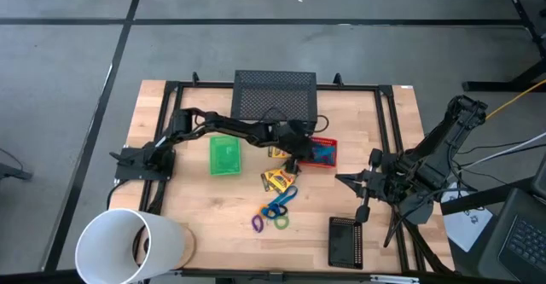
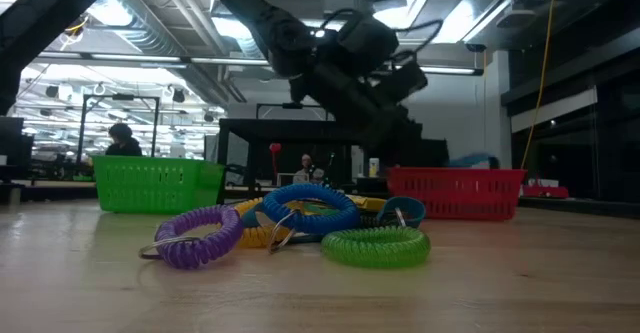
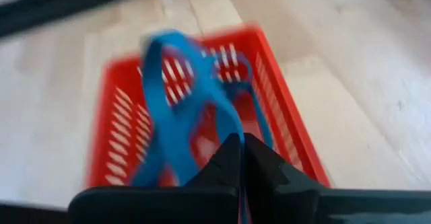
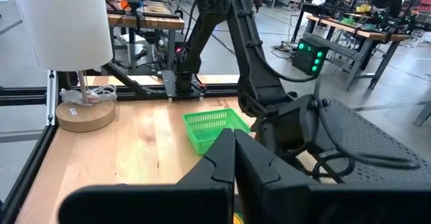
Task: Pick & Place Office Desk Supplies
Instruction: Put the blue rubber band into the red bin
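My left gripper [image 3: 242, 151] hangs over the red mesh tray [image 1: 329, 164], shut on a blue cord bundle [image 3: 176, 96]. In the high view the arm reaches across the table to this tray. On the bare wood nearer the table's front lie two yellow crayon boxes [image 1: 279, 180], one close to the red tray [image 1: 277, 153]. Rubber-band rings lie in a small heap: purple [image 2: 195, 238], blue [image 2: 305, 208], green [image 2: 375, 245]. My right gripper [image 4: 234, 143] waits shut at the right side, above the table, touching nothing. My left gripper pinches the blue cord bundle between its two shut fingers, at the end of its loops [image 3: 227, 126]. The fingers slant downward from the table's left. The loops hang slack ahead of the fingers over the red tray's inside; whether their lower ends rest in the tray I cannot tell.
A green mesh tray [image 1: 224, 156] stands left of the red one. A black mesh tray [image 1: 275, 95] sits at the far edge, another black one [image 1: 345, 241] at the front right. A big white cylinder [image 1: 128, 246] stands at the front left corner.
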